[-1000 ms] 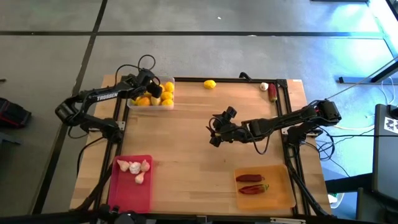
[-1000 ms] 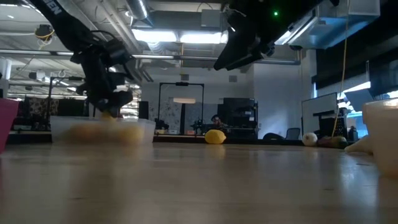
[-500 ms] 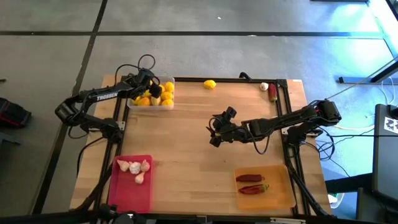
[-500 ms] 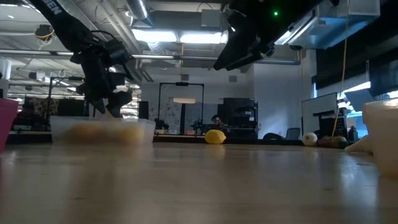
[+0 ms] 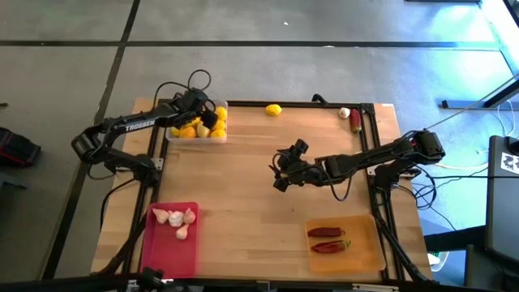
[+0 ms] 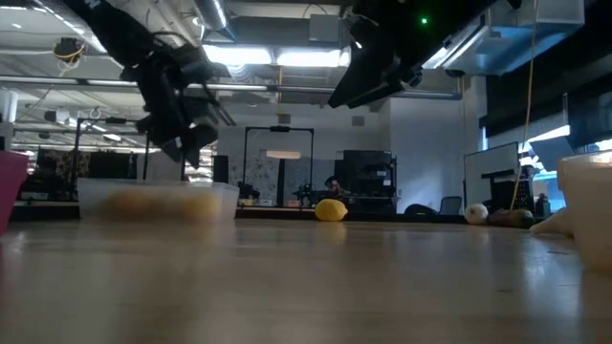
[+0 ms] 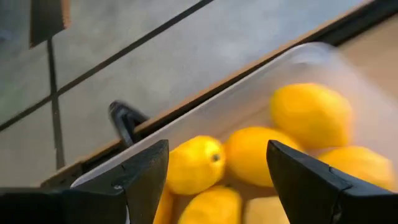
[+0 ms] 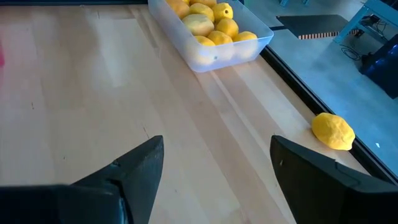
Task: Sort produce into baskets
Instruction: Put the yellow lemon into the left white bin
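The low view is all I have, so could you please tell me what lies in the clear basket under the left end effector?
Observer: The clear basket holds mostly yellow lemons, piled together.
Operator: Thank you. Is the left end effector carrying one?
Observer: No. The left end effector is open and empty above the lemons.
Operator: I see one lemon and something whitish at the far edge. What else is out there?
Observer: Beside the garlic bulb lies a red chili, both outside any basket, and the loose lemon sits alone. The right end effector hovers open over bare table.
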You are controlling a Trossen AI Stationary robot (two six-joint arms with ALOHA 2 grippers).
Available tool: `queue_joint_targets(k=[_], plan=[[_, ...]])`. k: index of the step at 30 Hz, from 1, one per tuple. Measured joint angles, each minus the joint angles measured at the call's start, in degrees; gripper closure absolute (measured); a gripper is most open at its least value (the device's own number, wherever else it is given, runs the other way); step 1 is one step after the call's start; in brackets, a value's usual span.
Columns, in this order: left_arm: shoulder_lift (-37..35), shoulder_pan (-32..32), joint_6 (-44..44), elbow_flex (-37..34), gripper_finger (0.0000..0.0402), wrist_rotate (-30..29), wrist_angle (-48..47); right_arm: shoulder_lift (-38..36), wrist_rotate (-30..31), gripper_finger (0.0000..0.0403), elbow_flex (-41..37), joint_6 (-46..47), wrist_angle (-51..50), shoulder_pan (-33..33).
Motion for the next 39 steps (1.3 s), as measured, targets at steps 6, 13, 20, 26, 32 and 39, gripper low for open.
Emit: queue_joint_targets(k=[6, 13, 20, 26, 32, 39], plan=[[0.00, -6.07, 0.44, 2.65, 0.0135, 0.33, -0.34, 0.01, 0.00, 0.0117, 0.00, 0.02, -0.02, 0.00], [0.12, -12.30, -0.21, 2.76, 0.0136, 8.23, 3.57, 0.01, 0.02, 0.0117, 0.00, 0.02, -0.49, -0.02], [0.22, -16.34, -1.99, -0.22, 0.0137, 13.23, 11.37, -0.01, -2.15, 0.0117, 0.00, -0.44, -1.45, -2.85], [0.43, -19.46, -3.71, -3.84, 0.0137, 13.30, 18.55, 0.00, -5.09, 0.0117, 0.00, -3.74, -1.66, -8.86], [0.44, -21.72, -3.73, -5.78, 0.0137, 13.28, 21.22, 0.01, -7.69, 0.0117, 0.02, -7.84, -1.13, -15.50], [0.44, -22.31, -3.77, -8.13, 0.0137, 13.27, 25.23, 0.00, -8.14, 0.0117, 0.02, -12.75, -0.92, -22.82]])
